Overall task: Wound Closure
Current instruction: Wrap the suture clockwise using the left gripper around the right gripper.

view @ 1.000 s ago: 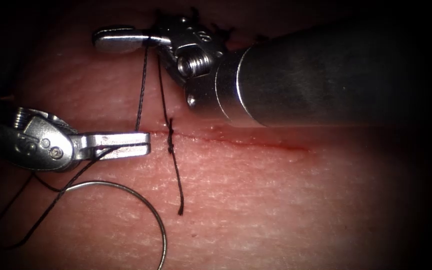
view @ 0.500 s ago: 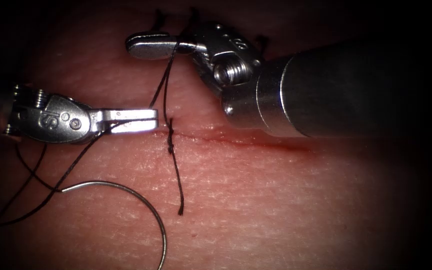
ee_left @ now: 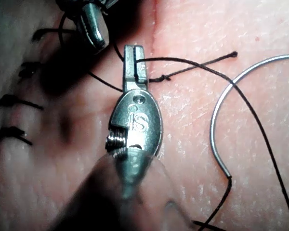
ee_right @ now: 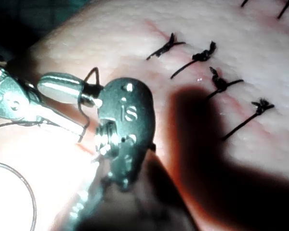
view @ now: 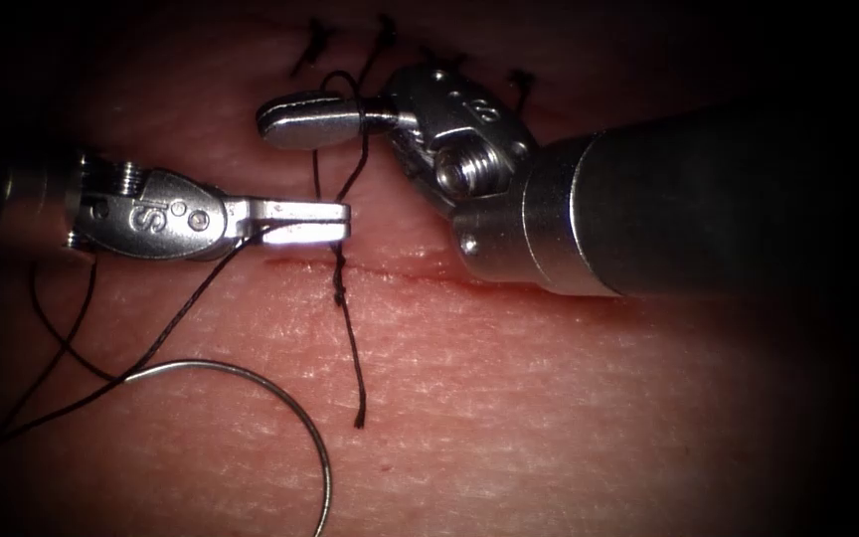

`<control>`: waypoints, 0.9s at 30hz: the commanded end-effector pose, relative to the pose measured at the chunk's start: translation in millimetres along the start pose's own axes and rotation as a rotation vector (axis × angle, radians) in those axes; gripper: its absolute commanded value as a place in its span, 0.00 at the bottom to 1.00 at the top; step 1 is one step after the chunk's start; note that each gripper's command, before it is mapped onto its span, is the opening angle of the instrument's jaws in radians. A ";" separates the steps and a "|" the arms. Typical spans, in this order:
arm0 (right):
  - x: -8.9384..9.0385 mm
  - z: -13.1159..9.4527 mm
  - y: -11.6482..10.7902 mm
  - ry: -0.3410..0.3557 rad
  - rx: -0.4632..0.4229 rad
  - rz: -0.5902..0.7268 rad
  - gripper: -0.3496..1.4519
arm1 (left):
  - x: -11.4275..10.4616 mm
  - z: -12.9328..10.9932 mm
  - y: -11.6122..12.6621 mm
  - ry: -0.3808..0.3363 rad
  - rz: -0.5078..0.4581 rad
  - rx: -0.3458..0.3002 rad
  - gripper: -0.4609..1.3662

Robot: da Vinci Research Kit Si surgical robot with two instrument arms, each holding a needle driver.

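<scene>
My left tool (view: pixel 343 221) is shut on the dark thread (view: pixel 166 328) just above the cut (view: pixel 509 283), close to the knot (view: pixel 338 288). My right tool (view: pixel 266 117) lies further up, jaws shut, with a turn of thread looped around their base (view: pixel 361 111). The curved needle (view: pixel 280 396) lies free on the tissue below the cut, towards the left, held by neither tool and not in the tissue. A short thread tail (view: pixel 355 383) runs down from the knot. The left wrist view has my left tool (ee_left: pixel 134 49) on the thread beside the needle (ee_left: pixel 216 120).
Several finished stitches with short cut ends (ee_right: pixel 202 57) sit along a separate, closed cut, beyond the right tool (ee_right: pixel 43 84). Red fluid (view: pixel 569 291) lines the open cut. Slack thread (view: pixel 52 328) trails off to the left of the needle.
My left tool has moved right and up with the thread, its tips now over the knot. My right tool shifted right, and the thread now sits wound around its jaws.
</scene>
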 end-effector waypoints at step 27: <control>-2.2 1.6 -0.5 -0.491 0.537 -0.139 0.00 | -2.4 -0.1 -3.4 -0.005 -0.047 -0.057 0.06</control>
